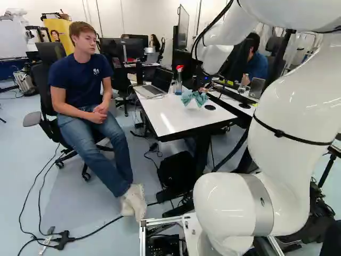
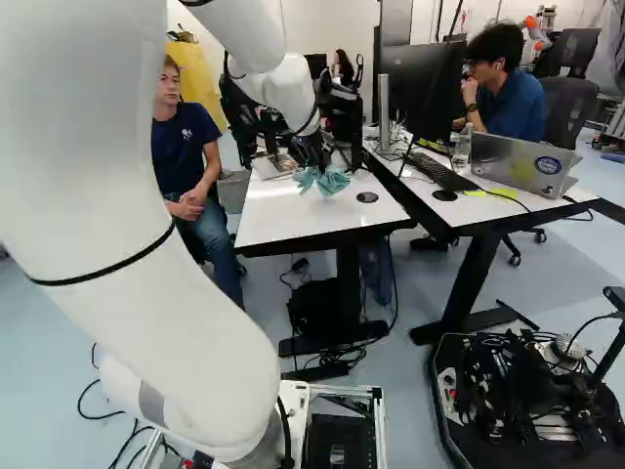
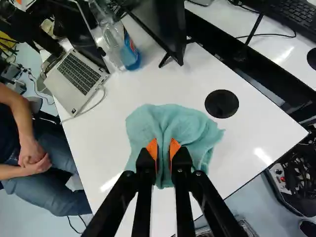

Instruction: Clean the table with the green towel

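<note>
Green towel (image 3: pixel 190 123), one, above or upon the desk (image 3: pixel 261 133); contact of lower folds cannot be told. Hand (image 3: pixel 164 148), one, its two fingers drawn nearly together, a bunched ridge of towel pinched between them. Handling, as judged: light, soft, limp, not fragile; best held by this gathered middle, loose folds left to spread and wipe. Outward: black disc (image 3: pixel 221 103), just beside; spray bottle (image 3: pixel 129 54) and open laptop (image 3: pixel 76 76), farther off, both to be kept clear of trailing folds
</note>
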`<state>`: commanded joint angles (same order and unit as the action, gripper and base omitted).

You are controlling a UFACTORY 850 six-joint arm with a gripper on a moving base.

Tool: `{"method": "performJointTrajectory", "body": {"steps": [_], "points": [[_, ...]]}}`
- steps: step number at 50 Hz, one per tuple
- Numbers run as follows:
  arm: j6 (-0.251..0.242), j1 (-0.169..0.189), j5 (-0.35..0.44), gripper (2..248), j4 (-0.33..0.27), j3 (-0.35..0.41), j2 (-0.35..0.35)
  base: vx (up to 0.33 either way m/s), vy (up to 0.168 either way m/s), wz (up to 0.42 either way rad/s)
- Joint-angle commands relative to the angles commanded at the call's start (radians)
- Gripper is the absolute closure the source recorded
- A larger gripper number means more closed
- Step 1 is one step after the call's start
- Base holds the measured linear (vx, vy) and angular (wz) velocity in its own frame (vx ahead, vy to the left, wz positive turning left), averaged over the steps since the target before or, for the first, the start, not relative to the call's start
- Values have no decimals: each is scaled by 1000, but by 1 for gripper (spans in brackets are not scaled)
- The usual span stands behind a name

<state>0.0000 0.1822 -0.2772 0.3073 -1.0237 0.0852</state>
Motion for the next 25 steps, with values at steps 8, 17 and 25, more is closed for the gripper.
{"method": "performJointTrajectory", "body": {"steps": [8,17,25], "points": [[0,6,0,202,0,-42,40,0,0,0],[0,15,0,202,0,-74,76,0,0,0],[0,18,0,202,0,-82,98,0,0,0]]}}
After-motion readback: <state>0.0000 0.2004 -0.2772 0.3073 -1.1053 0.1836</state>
